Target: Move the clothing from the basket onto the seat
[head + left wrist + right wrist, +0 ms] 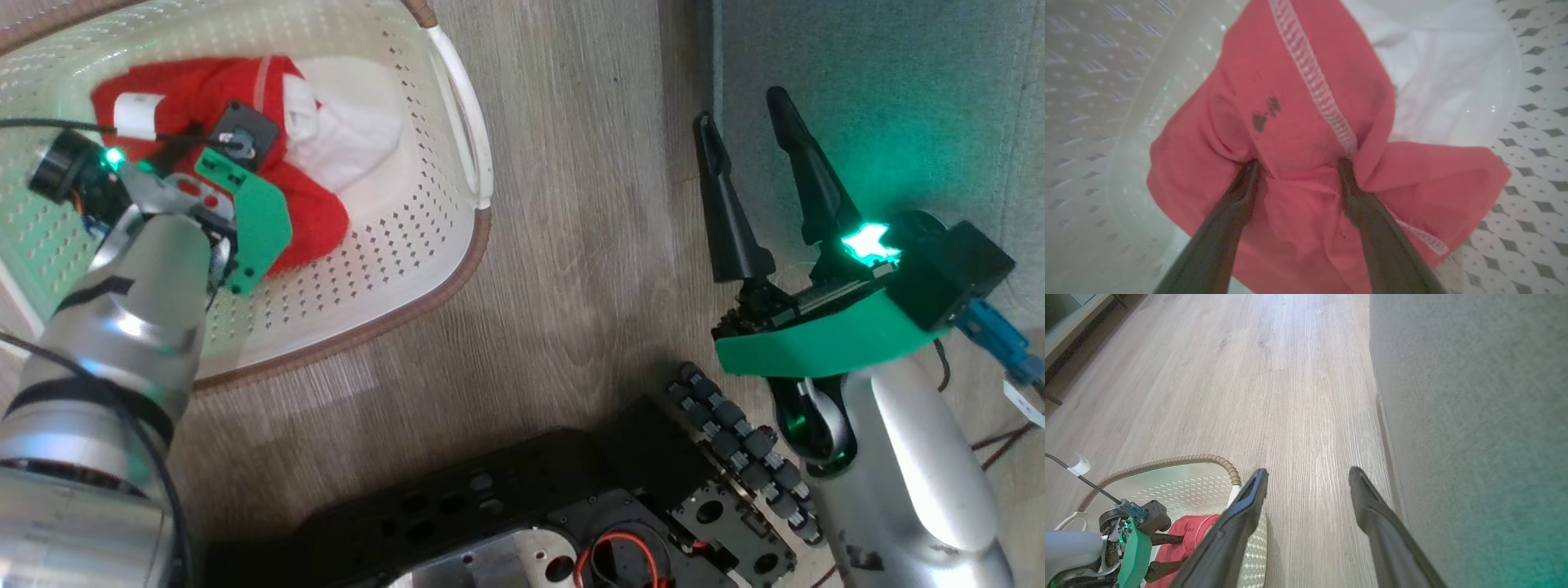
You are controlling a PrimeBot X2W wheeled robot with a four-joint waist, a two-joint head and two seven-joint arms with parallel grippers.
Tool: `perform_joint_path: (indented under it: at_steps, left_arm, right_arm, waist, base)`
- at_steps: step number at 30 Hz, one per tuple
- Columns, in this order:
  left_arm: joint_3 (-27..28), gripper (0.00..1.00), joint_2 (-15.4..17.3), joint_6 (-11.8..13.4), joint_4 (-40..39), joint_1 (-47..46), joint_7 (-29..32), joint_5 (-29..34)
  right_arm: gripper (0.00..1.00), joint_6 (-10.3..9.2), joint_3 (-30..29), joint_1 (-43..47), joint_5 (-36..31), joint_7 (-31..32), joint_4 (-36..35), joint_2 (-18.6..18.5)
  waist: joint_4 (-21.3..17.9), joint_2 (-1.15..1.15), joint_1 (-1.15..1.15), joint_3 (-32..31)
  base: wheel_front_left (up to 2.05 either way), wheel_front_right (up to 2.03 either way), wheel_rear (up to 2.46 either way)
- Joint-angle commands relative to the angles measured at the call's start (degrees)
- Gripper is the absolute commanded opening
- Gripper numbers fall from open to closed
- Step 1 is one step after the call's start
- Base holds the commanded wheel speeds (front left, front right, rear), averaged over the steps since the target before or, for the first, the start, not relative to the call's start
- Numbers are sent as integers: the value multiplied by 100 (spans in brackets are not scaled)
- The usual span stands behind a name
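The left tool [1296, 163] may pinch just a thin fold, so the clothing [1306, 102] could slip back into the basket [408, 245] (soft cloth slides). Its fingers [1241, 192] are spread, tips poking the red cloth on the basket floor, mid-frame. The right tool [743, 110], spread and empty, hangs by the seat [898, 98] at the upper right of the head view.

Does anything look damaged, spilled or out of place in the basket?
The red clothing in the basket has two small dark blotches near the open left gripper; stain or hole, I cannot tell. Nothing spilled.
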Motion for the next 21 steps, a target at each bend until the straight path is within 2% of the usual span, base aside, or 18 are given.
perform_joint_path:
  at_steps: [1, 5, 13, 14, 15, 21]
  left_arm:
    - [40, 100, 214, 125, 8, 32, -57, 73]
    - [-41, 100, 190, 145, 15, -49, 50, 91]
    - [-249, 100, 130, -58, 20, -92, 535, 116]
    - [-240, 34, 125, -81, 21, -91, 560, 86]
    - [-249, 0, 122, -109, 21, -92, 566, 73]
    - [-246, 0, 134, -116, 21, -110, 469, -37]
  right_arm:
    - [100, -1, 98, 407, -14, -35, -164, 56]
    - [100, -1, 103, 474, 147, -35, -249, 57]
    - [100, -1, 100, 536, 169, -35, -385, 58]
    - [100, -1, 97, 535, 166, -35, -388, 58]
    - [100, -1, 84, 535, 169, -35, -391, 58]
    - [100, -1, 58, 493, 226, -35, -385, 58]
  waist:
    - [-10, 0, 0, 35]
    - [-11, 0, 0, 79]
    - [4, 0, 0, 132]
    - [5, 0, 0, 135]
    - [6, 0, 0, 136]
    - [30, 0, 0, 138]
  base:
    - [0, 0, 0]
    - [0, 0, 0]
    - [0, 0, 0]
    - [0, 0, 0]
    - [0, 0, 0]
    - [0, 0, 0]
